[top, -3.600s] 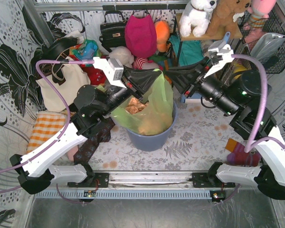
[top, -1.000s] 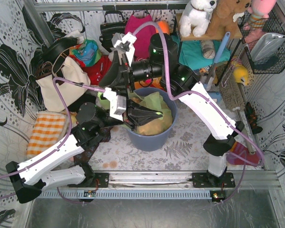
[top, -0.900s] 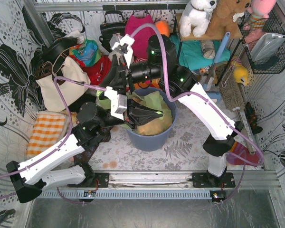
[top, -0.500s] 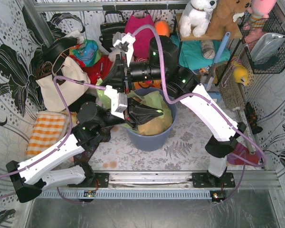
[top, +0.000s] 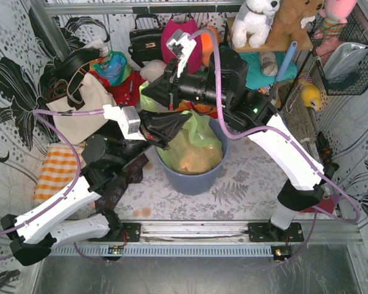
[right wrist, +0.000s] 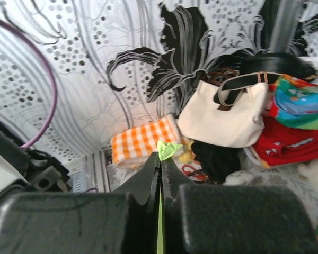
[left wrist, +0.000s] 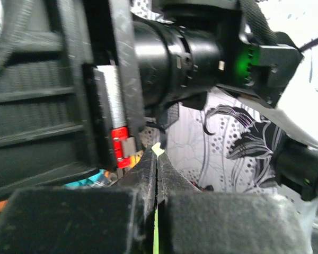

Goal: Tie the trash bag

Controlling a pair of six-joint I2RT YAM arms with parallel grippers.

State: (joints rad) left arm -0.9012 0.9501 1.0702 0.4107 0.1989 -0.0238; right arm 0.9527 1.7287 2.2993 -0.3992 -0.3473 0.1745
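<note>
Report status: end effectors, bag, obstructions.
Left end effector, right end effector shut on thin lime-green plastic trash bag. Untied, in blue-grey round plastic bin. Arms crowd each other.

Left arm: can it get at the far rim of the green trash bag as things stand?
Probably not. The left end effector is shut on an edge of the thin translucent lime-green plastic trash bag, and the right arm lies across the far side, over that rim.

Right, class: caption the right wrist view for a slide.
Right end effector shut on a sliver of green bag, cream tote beyond.
</note>
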